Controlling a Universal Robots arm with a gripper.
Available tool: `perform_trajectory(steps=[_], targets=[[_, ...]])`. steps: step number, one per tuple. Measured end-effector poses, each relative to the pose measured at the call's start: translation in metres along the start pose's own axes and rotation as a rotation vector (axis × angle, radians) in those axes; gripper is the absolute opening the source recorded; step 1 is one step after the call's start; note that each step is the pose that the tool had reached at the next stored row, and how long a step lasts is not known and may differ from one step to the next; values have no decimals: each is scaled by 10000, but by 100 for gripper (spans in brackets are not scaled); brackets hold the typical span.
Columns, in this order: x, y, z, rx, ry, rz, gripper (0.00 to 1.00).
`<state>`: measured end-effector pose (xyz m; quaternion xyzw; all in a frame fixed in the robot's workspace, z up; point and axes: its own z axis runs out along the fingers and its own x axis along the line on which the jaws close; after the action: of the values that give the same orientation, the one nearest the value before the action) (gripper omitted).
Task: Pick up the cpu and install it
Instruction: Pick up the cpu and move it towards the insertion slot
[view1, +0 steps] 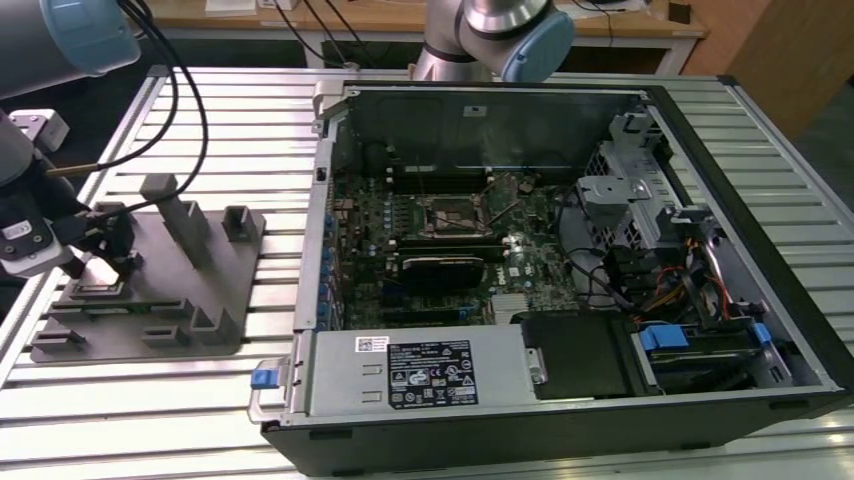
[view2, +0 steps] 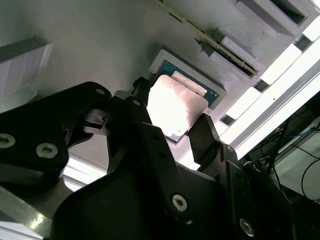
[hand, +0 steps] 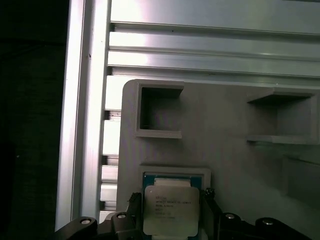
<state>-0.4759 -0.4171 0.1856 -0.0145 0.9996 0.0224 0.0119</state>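
Two black fingers (view2: 141, 102) of the end effector (view1: 104, 270) were clamped on opposite edges of the cpu (hand: 170, 212), silver top up, at its square recess in the grey tray (view1: 214, 290) on the desk (view1: 147, 400), exterior view's left. It wasn't lifted clear yet. Open PC case (view1: 561, 250) w/ the mobo socket (view1: 447, 215) lay well apart, at the exterior view's right.
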Motion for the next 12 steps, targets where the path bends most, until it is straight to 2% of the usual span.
perform_trajectory(steps=[9, 12], targets=[[1, -1, 13, 1, 2, 1, 59], [1, -1, 13, 2, 3, 0, 54]])
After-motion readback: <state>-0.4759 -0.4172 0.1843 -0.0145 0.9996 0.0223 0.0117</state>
